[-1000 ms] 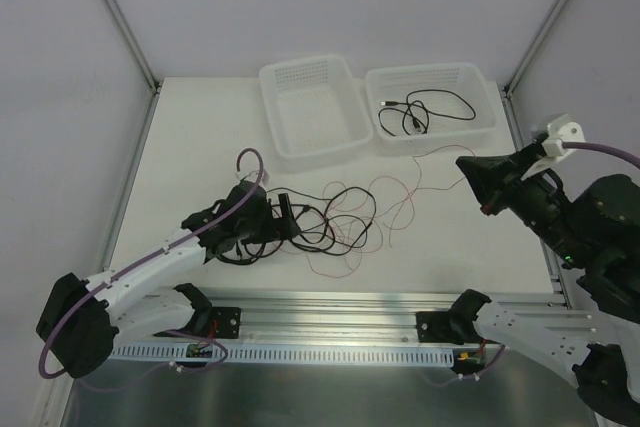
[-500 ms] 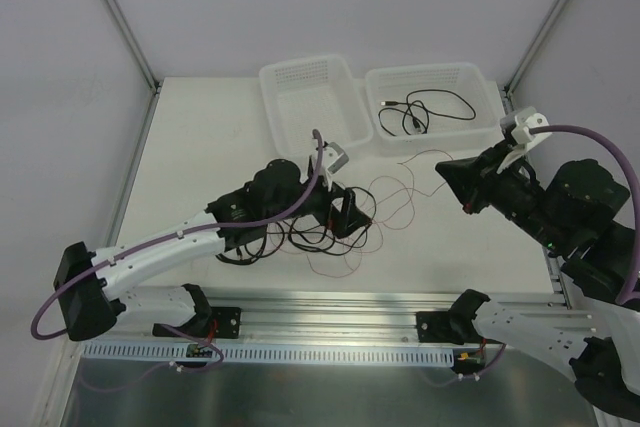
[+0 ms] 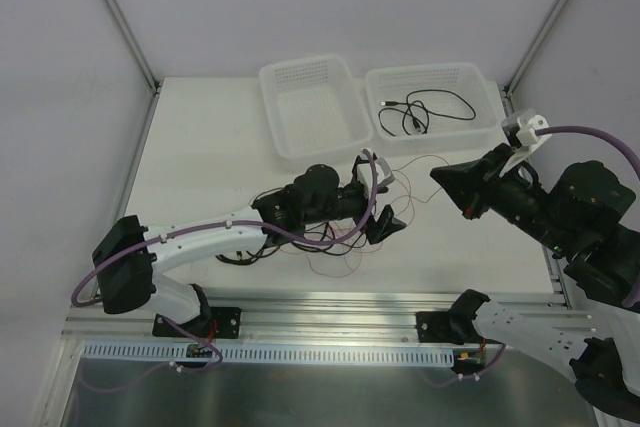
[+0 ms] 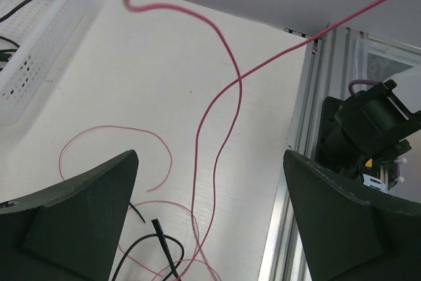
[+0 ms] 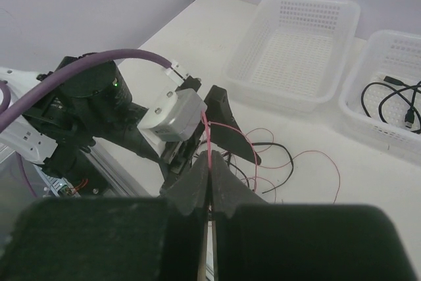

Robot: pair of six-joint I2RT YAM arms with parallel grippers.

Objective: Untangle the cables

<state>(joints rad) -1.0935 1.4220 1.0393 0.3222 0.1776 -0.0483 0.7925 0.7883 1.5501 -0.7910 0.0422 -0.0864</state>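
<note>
Though the top view blurs it, the right wrist view shows the right gripper [image 5: 209, 166] jaws pinching the red cable [image 5: 208, 136]; left gripper [image 4: 210, 162] jaws gape wide.

1. The table [image 3: 200, 167] is a flat white top filling the middle of the top view, with metal rails along its left, right and lower edges.
2. Two white perforated baskets stand at upper centre, just beside each other: the left basket [image 3: 312, 107] and the right basket [image 3: 440, 137].
3. Black cables [image 3: 325, 241] lie in a loose tangle at centre, below the baskets (much of it is hidden from above).
4. A red wire [image 3: 335, 269] loops thinly around that tangle; the left wrist view shows a curve of it [image 4: 115, 129] flat on the white surface at lower left.
</note>
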